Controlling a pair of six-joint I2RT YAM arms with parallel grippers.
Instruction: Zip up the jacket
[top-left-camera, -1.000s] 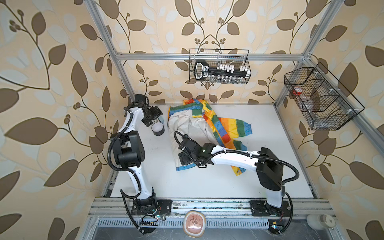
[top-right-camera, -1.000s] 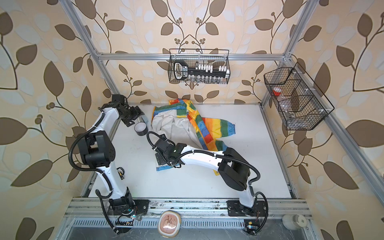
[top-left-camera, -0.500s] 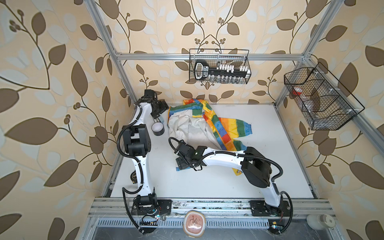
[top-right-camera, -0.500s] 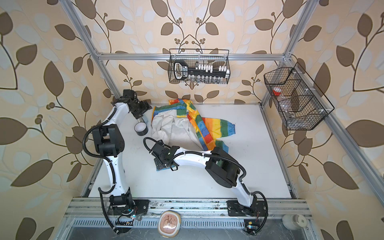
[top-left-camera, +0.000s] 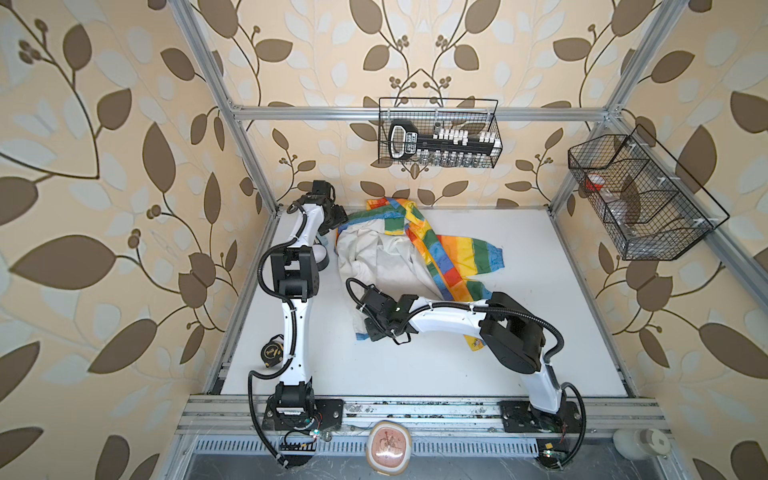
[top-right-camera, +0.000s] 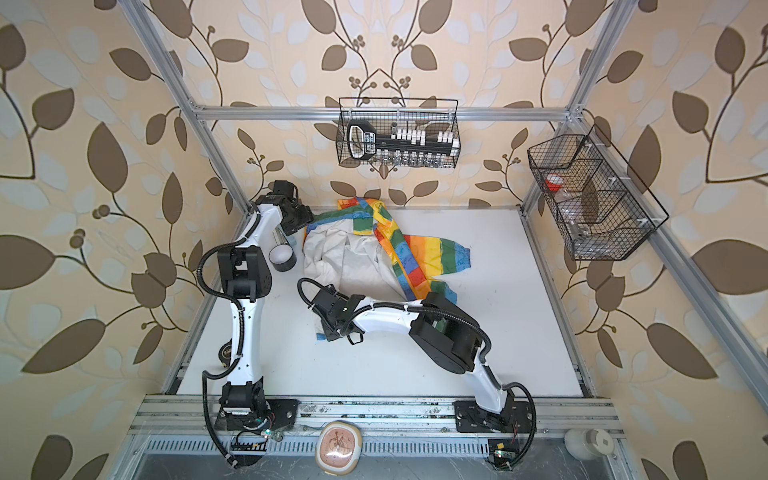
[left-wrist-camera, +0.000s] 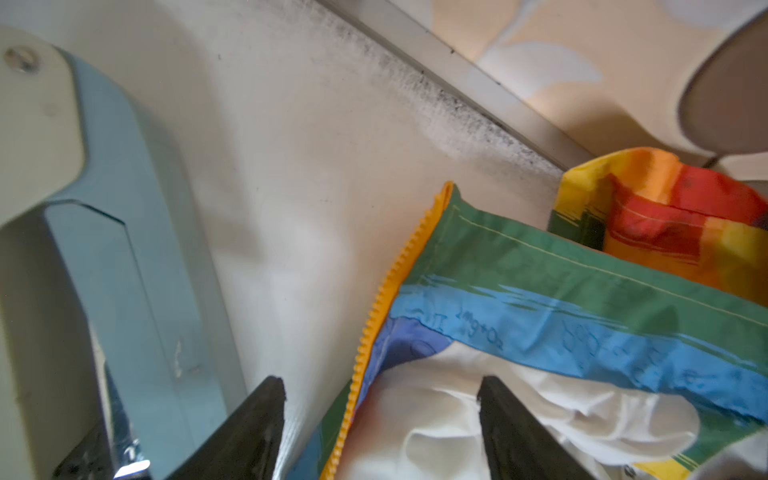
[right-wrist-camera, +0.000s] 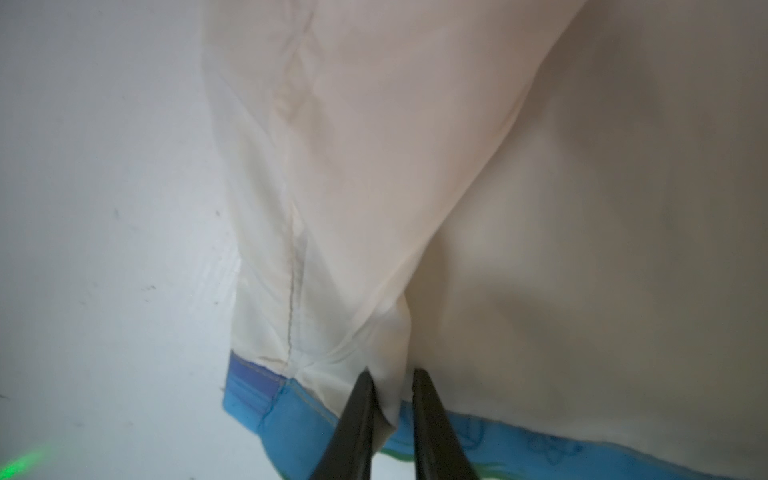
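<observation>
The jacket (top-left-camera: 395, 257) lies open on the white table in both top views, white lining up and rainbow panels (top-right-camera: 432, 249) folded to the right. My left gripper (left-wrist-camera: 378, 386) is open at the jacket's back-left corner (top-left-camera: 338, 220), its fingers on either side of the orange zipper edge (left-wrist-camera: 386, 282). My right gripper (right-wrist-camera: 392, 376) is shut on a fold of white lining just above the blue hem (right-wrist-camera: 286, 419), at the jacket's near-left corner (top-left-camera: 370, 332).
A black tape roll (top-right-camera: 282, 257) sits left of the jacket beside the left arm. A wire basket (top-left-camera: 438, 137) hangs on the back wall and another (top-left-camera: 640, 199) on the right. A tape measure (top-left-camera: 270, 351) lies at the table's left edge.
The right gripper has shut on the lining fold at the hem. The left gripper has swung from beside the tape roll to the jacket's back-left corner, its jaws slightly narrower.
</observation>
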